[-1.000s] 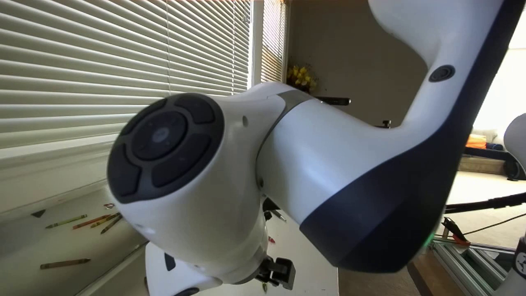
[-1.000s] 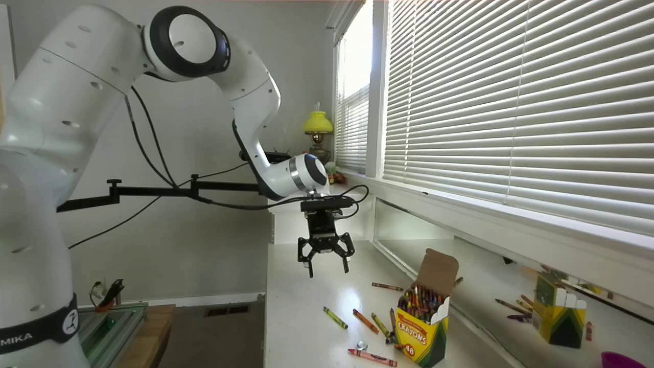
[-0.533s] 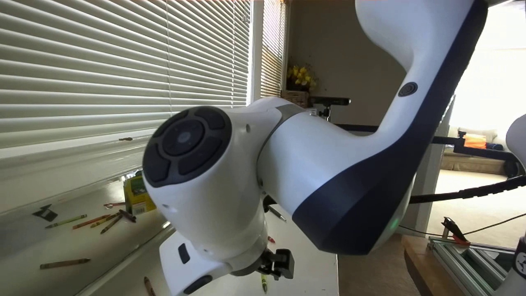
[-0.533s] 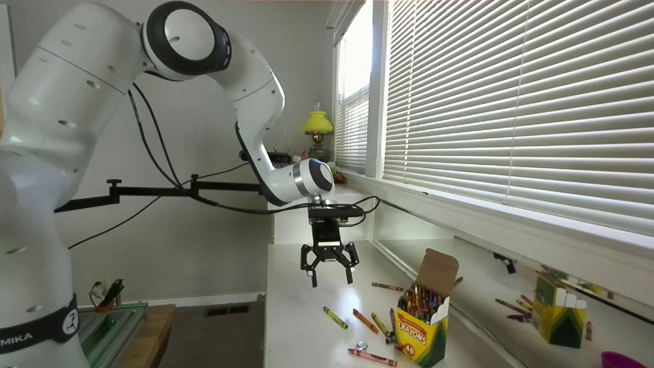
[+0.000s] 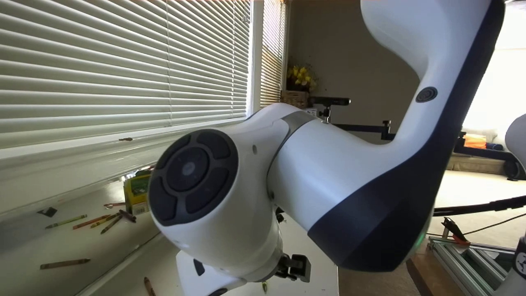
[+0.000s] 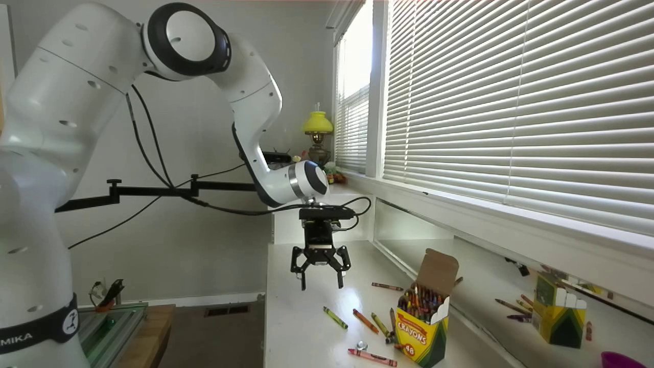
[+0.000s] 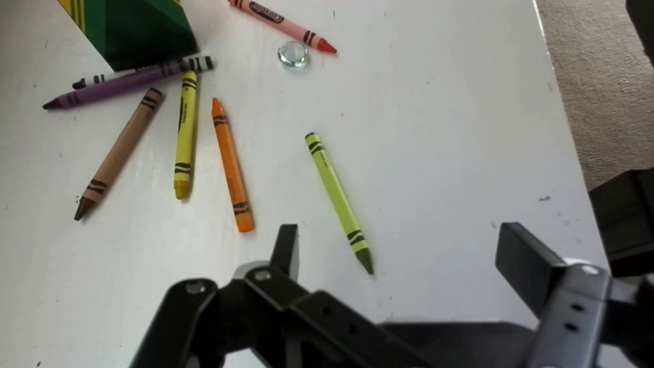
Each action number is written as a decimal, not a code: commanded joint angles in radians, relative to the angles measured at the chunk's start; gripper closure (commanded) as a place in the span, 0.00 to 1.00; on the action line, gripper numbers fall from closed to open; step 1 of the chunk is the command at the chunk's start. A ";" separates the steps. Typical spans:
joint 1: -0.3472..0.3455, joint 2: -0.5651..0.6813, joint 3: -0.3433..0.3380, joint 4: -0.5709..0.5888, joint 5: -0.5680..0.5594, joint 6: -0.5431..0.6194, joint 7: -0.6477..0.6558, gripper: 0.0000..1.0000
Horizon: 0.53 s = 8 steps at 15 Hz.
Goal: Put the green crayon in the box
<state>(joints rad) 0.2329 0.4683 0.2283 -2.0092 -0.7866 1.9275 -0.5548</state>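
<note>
The green crayon [image 7: 338,199] lies on the white counter in the wrist view, its dark tip toward my gripper. It also shows in both exterior views [image 6: 335,317] [image 5: 264,286], partly hidden in the first. My gripper [image 7: 398,240] is open and empty. In an exterior view my gripper [image 6: 322,286] points down, above and behind the crayon, apart from it. In the wrist view the crayon's tip appears between the fingers, nearer the left one. The box [image 6: 413,332] is an upright yellow-green crayon carton, lid open, full of crayons; its green lower side [image 7: 145,30] shows in the wrist view.
An orange crayon [image 7: 232,166], yellow crayon [image 7: 185,135], brown crayon [image 7: 120,153] and purple crayon [image 7: 115,86] lie near the box. A glass bead [image 7: 293,54] and pink crayon [image 7: 283,23] lie beyond. The mirrored wall [image 6: 490,286] reflects these. The counter's edge [image 7: 562,117] is on the right.
My gripper has come down toward the counter. It moved slightly toward the window side, then back away from it. It stays open, and the crayons and box have not moved.
</note>
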 commanded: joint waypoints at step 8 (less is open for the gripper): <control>-0.008 -0.004 0.005 -0.030 -0.008 0.089 0.041 0.38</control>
<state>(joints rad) 0.2331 0.4690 0.2312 -2.0146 -0.7869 1.9737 -0.5338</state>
